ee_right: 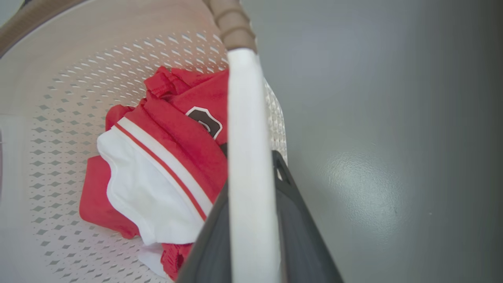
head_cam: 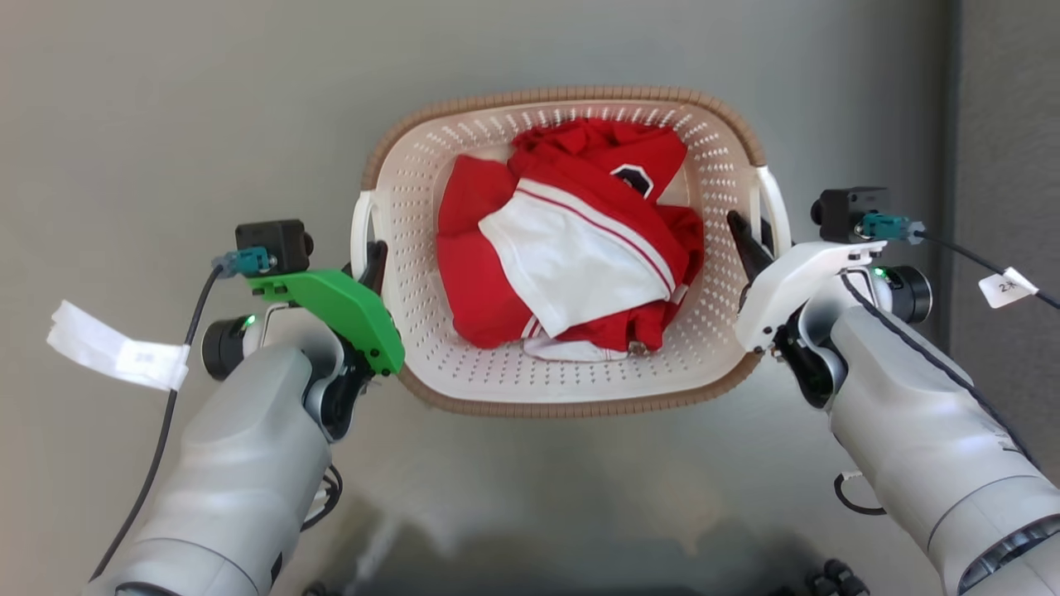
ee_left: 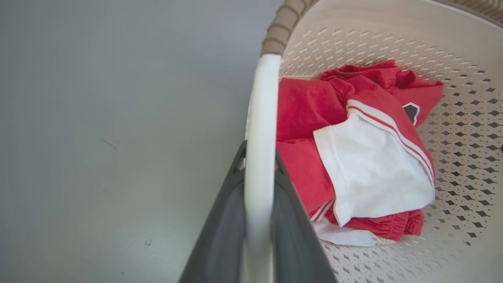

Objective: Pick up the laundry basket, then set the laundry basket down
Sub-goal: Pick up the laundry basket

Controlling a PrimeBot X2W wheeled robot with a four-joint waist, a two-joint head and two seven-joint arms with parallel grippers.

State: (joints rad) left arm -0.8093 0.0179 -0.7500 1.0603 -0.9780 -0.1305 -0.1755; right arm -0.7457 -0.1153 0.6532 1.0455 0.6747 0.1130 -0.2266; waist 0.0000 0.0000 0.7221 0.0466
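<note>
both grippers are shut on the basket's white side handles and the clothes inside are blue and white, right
Not quite: the clothes in the laundry basket are red and white, not blue, as the head view shows. The left gripper and right gripper are indeed shut on its white side handles.

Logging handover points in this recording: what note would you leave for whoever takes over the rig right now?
Left pincer: shut on the left handle.
Right pincer: shut on the right handle.
Laundry basket: between both arms above the grey floor, red and white clothes inside.
Done: both grasps. I cannot tell if it is off the floor.
Left: lift if needed, set down, release.
</note>
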